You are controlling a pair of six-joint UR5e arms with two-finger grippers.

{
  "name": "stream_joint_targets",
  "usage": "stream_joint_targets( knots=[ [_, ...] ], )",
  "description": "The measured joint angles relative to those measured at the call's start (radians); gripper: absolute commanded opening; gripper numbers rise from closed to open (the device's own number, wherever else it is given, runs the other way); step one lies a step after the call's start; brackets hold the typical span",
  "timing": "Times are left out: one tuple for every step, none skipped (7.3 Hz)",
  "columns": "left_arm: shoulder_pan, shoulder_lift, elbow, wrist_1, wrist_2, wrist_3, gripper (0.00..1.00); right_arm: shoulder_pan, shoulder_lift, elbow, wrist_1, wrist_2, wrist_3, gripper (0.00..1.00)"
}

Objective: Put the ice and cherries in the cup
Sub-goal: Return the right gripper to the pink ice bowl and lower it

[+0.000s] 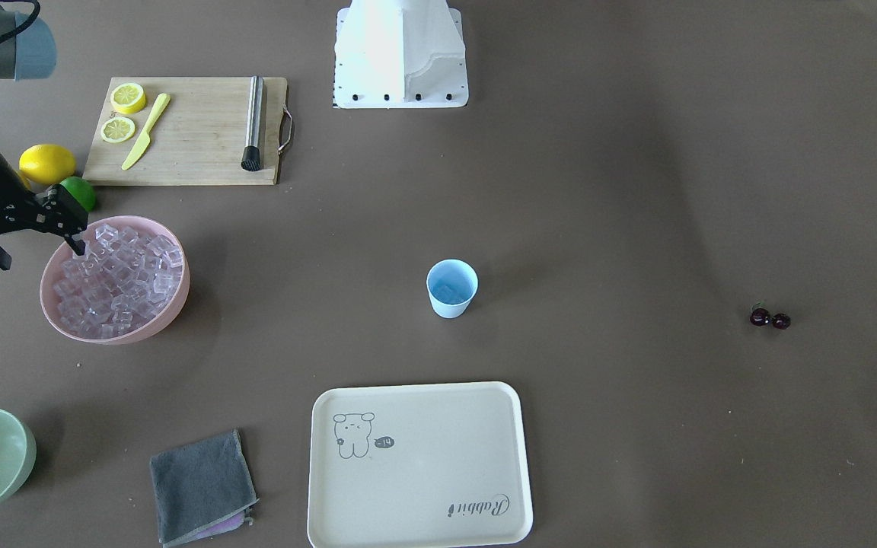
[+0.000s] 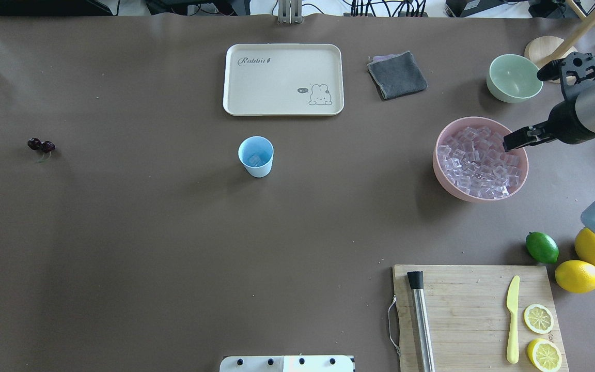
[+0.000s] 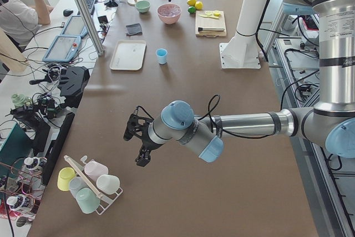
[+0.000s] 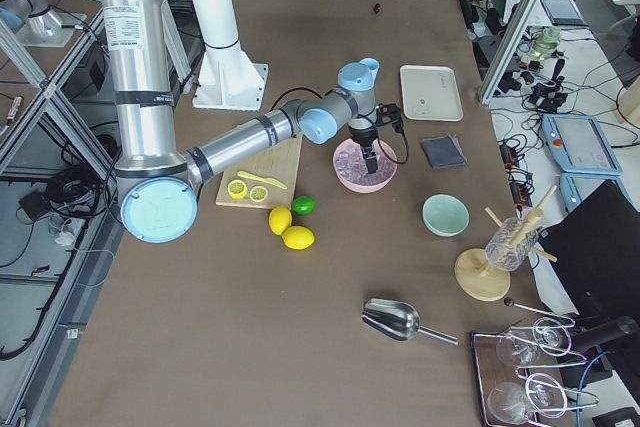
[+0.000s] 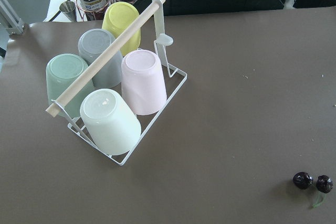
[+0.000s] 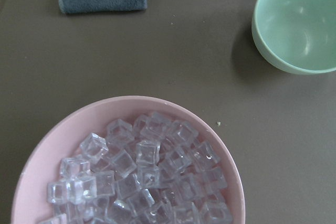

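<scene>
The light blue cup (image 2: 255,156) stands upright mid-table, also in the front view (image 1: 451,289); a clear cube seems to lie inside it. The ice (image 2: 481,163) fills a pink bowl (image 2: 444,181), seen close in the right wrist view (image 6: 142,182). The cherries (image 2: 41,145) lie on the table far to the left, also in the left wrist view (image 5: 312,182). My right gripper (image 2: 523,111) is open and empty, one finger over the bowl's far right rim. My left gripper (image 3: 138,144) hangs over the table's near end; it is open.
A pale green bowl (image 2: 513,77), grey cloth (image 2: 396,75) and cream tray (image 2: 283,78) sit along the far side. A cutting board (image 2: 473,315) holds lemon slices, a knife and a muddler. Lemons and a lime (image 2: 542,247) lie beside it. A cup rack (image 5: 115,93) stands near the left gripper.
</scene>
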Motion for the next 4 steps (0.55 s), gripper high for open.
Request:
stream_joint_targets(
  knots=[
    [0.000,0.000,0.002,-0.008,0.000,0.001,0.98,-0.019,-0.017,-0.001,-0.002,-0.012,-0.005,0.77],
    [0.000,0.001,0.003,-0.019,0.000,0.000,0.98,-0.050,-0.018,-0.006,-0.010,-0.036,-0.006,0.76],
    [0.000,0.001,0.004,-0.026,0.000,0.000,0.98,-0.080,-0.012,-0.012,-0.018,-0.063,-0.007,0.76],
    [0.000,0.001,0.005,-0.028,0.000,0.000,0.98,-0.097,-0.009,-0.018,-0.022,-0.080,-0.006,0.76]
  ],
)
